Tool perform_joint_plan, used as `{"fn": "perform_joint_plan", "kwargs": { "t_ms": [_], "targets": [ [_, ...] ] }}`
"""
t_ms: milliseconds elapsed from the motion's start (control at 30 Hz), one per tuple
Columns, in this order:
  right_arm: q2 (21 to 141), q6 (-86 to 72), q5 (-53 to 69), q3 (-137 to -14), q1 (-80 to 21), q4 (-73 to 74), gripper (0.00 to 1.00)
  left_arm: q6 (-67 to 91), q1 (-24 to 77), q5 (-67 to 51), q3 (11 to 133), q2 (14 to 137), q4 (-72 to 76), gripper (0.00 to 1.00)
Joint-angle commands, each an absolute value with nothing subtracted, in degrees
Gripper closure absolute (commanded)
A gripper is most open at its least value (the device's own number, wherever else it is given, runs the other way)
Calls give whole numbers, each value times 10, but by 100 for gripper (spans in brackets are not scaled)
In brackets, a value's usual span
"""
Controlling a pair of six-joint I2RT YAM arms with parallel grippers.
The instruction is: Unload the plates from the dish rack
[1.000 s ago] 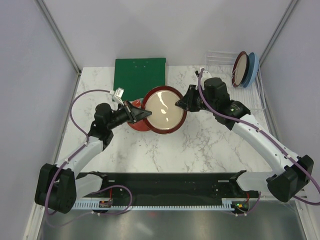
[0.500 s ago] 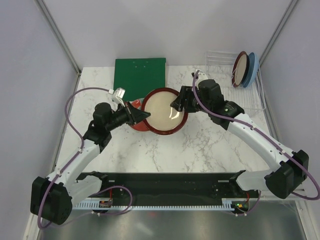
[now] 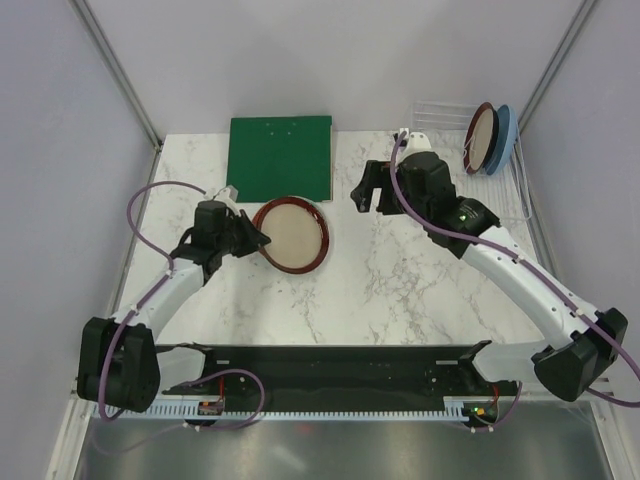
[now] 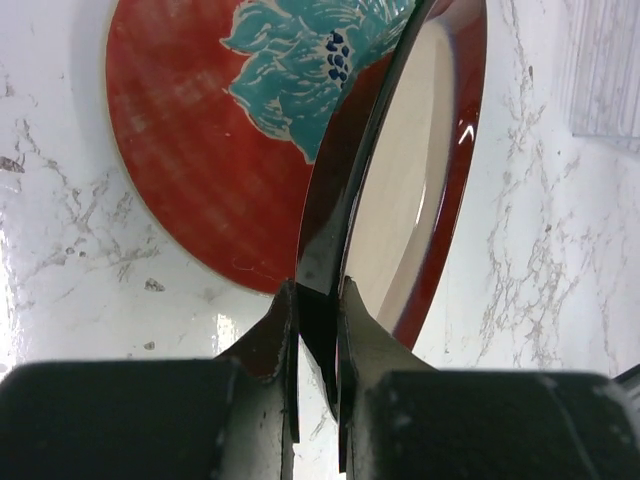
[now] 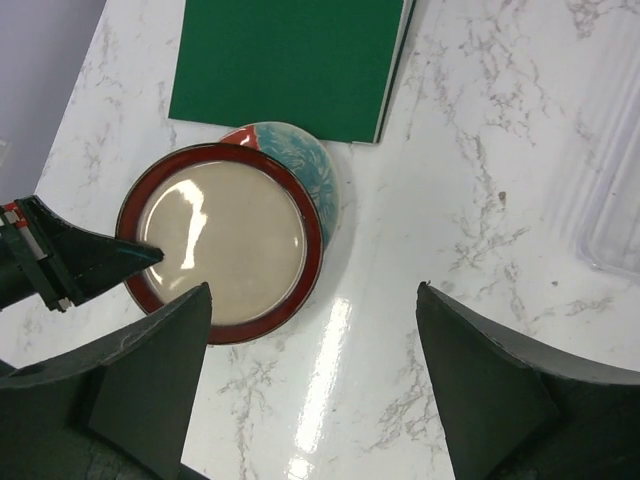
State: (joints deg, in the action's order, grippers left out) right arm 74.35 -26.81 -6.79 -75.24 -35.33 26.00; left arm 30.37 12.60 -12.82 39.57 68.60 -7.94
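Marble tabletop [image 3: 400, 290]: two plates out of the rack, three to go.

- Left gripper [image 4: 317, 300] is clamped on the rim of the beige-centre plate [image 3: 291, 236].
- That plate sits over the patterned plate [image 4: 210, 150], offset so some teal face shows. Can't tell if it's fully seated or tipped.
- Right gripper [image 3: 362, 192] hovers mid-table, jaws wide apart, holding nothing.
- Green board [image 3: 281, 157] lies just behind the stack.
- Dish rack [image 3: 440, 112], far right corner, holds a second red-rimmed plate, a dark plate and the light blue plate [image 3: 505, 138], upright and side by side.

My read: the step in hand is setting down plate two. Next, the left opens and backs off without dragging the rim. The right goes to the rack, pinches the red-rimmed plate's top edge and lifts it straight up clear of the dividers.
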Motion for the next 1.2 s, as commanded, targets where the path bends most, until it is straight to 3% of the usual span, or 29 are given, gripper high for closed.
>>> {"fn": "perform_joint_plan", "kwargs": {
  "t_ms": [0, 633, 733, 833, 1000, 1033, 1133, 1167],
  "targets": [
    [715, -236, -123, -776, -346, 283, 10, 285, 95, -153, 424, 698, 12, 98],
    [746, -198, -156, -794, -320, 304, 7, 290, 37, -282, 486, 924, 54, 98],
    [752, -181, -174, -815, -306, 321, 6, 290, 37, -292, 491, 954, 46, 87],
    [758, -164, -196, -840, -293, 335, 5, 286, 36, -298, 499, 972, 22, 67],
    [773, -144, -276, -872, -270, 354, 3, 259, 37, -304, 516, 989, -35, 57],
    [780, -139, -301, -880, -265, 358, 3, 258, 37, -304, 515, 990, -41, 22],
    [797, -122, -325, -893, -245, 360, 2, 250, 37, -306, 512, 987, -57, 1],
    [801, -115, -336, -896, -239, 362, 2, 249, 37, -306, 512, 986, -60, 0]
  ]
}}
